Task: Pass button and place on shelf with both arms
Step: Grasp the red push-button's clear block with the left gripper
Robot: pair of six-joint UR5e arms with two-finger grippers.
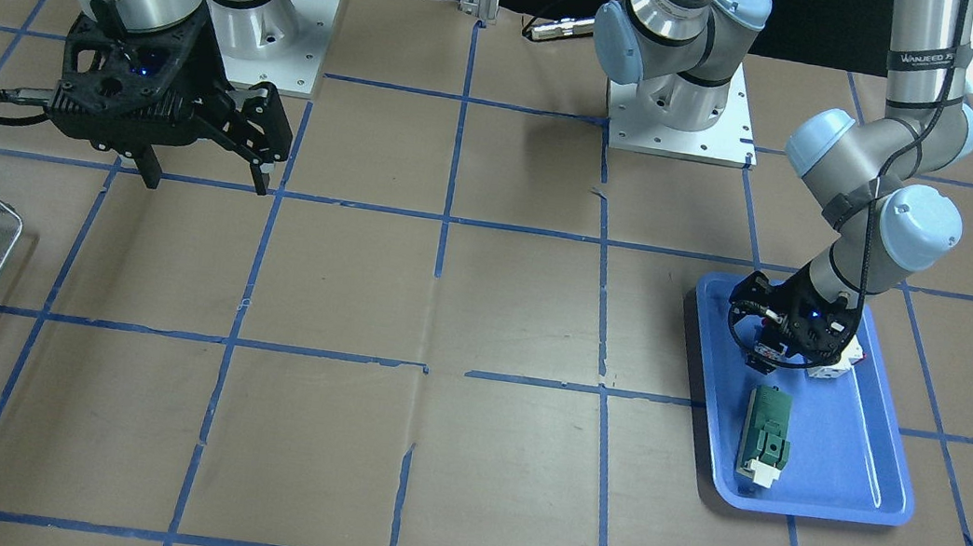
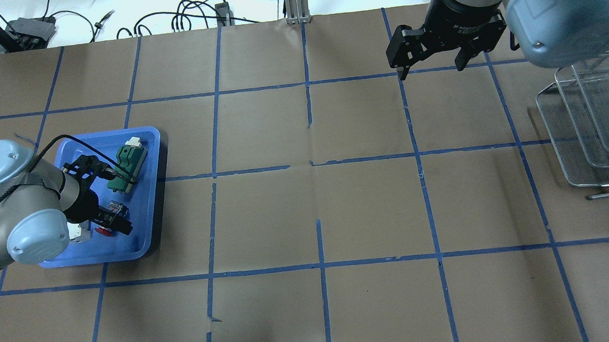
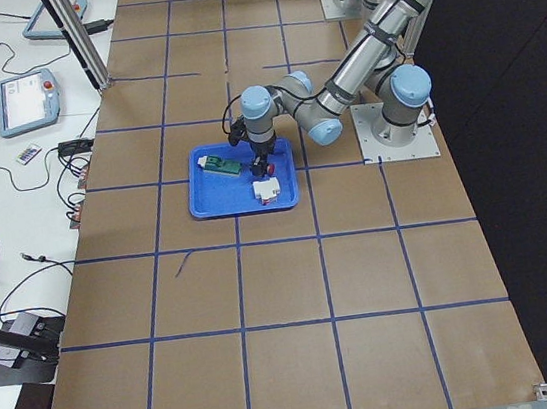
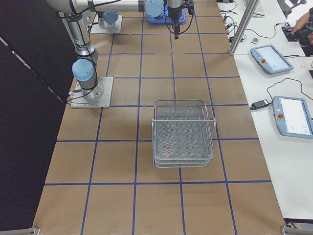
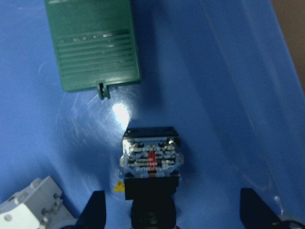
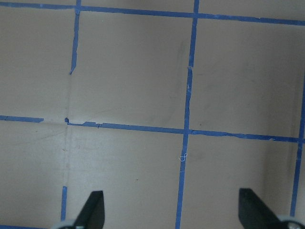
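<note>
1. The button point(image 5: 151, 164) lies on the floor of the blue tray point(image 2: 145, 202), at the end of the table on the robot's left. In the left wrist view we see its terminal face and black body, and in the overhead view its red cap shows at the tray's near end
2. The left gripper point(image 5: 174, 214) hangs low over the tray, right above the button. Its fingers point(image 5: 95, 212) are spread wide, one on each side of the black body, with blue tray floor showing in both gaps, so we see no grip on the button
3. A white block point(image 5: 31, 207) sits just beside the button in the same tray. A green module point(image 5: 93, 45) lies farther along the tray, apart from the button, with a bright spot of light on the tray floor between the two
4. The right gripper point(image 2: 430, 68) is well apart from all this, raised above the table on the robot's right side. Its fingers stand wide apart and hold nothing, and its wrist view shows only brown paper and blue tape below
5. The shelf point(image 2: 567, 144) stands on the table at the robot's right end, its wire-mesh trays stacked in tiers. It is near the right arm, but we see nothing touching it
6. The table point(image 2: 364, 204) is covered in brown paper marked with a grid of blue tape, and the tray and the shelf sit at its opposite ends
</note>
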